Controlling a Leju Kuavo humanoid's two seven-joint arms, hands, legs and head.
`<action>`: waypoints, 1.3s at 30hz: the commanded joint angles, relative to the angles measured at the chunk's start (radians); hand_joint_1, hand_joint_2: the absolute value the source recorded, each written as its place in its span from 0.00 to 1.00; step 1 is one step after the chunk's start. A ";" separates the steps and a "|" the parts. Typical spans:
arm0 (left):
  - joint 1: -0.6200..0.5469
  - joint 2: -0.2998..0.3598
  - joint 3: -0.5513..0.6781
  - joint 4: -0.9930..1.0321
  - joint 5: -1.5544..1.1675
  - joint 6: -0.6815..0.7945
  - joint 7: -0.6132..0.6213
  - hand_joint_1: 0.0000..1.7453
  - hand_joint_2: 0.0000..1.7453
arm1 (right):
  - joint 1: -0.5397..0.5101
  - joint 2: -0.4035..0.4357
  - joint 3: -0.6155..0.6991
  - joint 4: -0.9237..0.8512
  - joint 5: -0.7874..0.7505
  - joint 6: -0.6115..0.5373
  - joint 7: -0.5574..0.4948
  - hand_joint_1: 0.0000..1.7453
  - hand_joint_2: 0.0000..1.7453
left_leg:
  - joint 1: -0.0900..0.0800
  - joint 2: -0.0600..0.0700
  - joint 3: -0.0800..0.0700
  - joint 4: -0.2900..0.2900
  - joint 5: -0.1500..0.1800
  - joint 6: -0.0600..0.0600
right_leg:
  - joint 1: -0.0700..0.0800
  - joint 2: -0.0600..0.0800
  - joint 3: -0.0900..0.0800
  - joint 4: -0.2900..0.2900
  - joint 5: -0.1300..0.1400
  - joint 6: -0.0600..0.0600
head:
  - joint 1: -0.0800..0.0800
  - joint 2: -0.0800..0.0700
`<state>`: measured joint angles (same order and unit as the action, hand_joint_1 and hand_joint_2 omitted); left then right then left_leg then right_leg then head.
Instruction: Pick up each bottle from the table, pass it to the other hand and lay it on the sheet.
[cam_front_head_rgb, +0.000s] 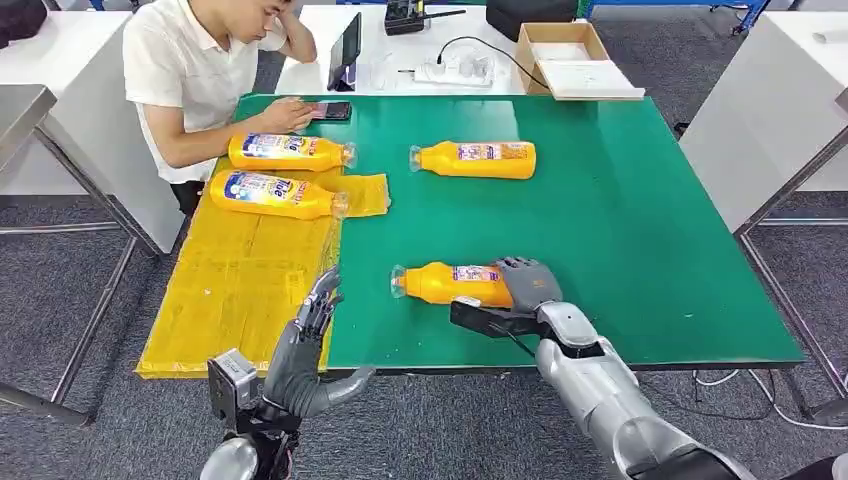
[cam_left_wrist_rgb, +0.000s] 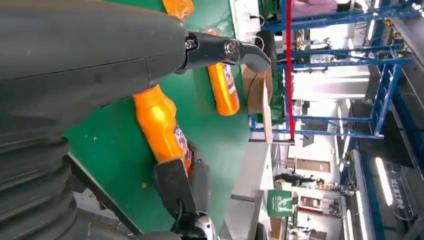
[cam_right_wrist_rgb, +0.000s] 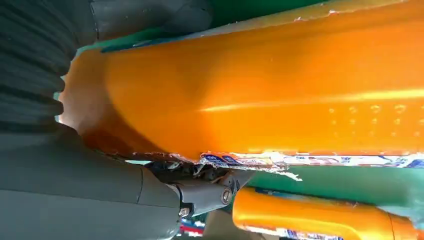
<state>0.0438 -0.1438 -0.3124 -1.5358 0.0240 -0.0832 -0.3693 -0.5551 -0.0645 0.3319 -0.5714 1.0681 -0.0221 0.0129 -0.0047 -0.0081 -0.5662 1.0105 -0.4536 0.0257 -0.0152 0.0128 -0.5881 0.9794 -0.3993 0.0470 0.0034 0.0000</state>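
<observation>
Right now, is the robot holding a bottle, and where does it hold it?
The right hand holds the near bottle by its base end. The left hand holds nothing.

You see grey carpet floor (cam_front_head_rgb: 80, 270), white desks (cam_front_head_rgb: 60, 60) around, an open cardboard box (cam_front_head_rgb: 560, 45), and blue metal shelving (cam_left_wrist_rgb: 380, 100).

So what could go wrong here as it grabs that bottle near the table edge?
The right hand wraps only the base of the near bottle, so the long neck end could droop or slip on lifting. The left hand waits open over the yellow sheet; a poor handover could drop it. Two bottles lie at the sheet's far end, beside a person's arm.
</observation>
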 joint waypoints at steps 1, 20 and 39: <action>-0.031 0.028 0.019 0.051 0.012 0.004 -0.004 0.00 1.00 | 0.041 -0.029 0.026 0.119 -0.055 0.073 -0.047 1.00 1.00 | 0.001 -0.004 0.001 -0.002 0.002 -0.002 | 0.002 -0.005 0.003 -0.003 0.001 -0.002 | 0.000 0.000; -0.010 -0.019 0.034 0.119 0.279 0.253 0.120 0.00 1.00 | 0.330 0.103 -0.026 -0.477 -0.418 -0.353 -0.333 1.00 1.00 | 0.003 -0.002 -0.011 -0.001 0.000 -0.002 | 0.002 -0.002 -0.009 0.001 -0.001 -0.001 | 0.000 0.000; -0.010 -0.019 0.034 0.119 0.279 0.253 0.120 0.00 1.00 | 0.330 0.103 -0.026 -0.477 -0.418 -0.353 -0.333 1.00 1.00 | 0.002 -0.002 -0.015 -0.001 0.000 -0.002 | 0.002 -0.002 -0.012 0.001 -0.001 -0.001 | 0.000 0.000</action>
<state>0.0592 -0.1728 -0.2743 -1.4748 0.3010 0.1652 -0.2522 -0.2080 0.0336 0.3098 -1.0552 0.6550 -0.3689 -0.3185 -0.0034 -0.0106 -0.5836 1.0105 -0.4531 0.0248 -0.0142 0.0118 -0.6025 0.9807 -0.3998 0.0470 0.0034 -0.0004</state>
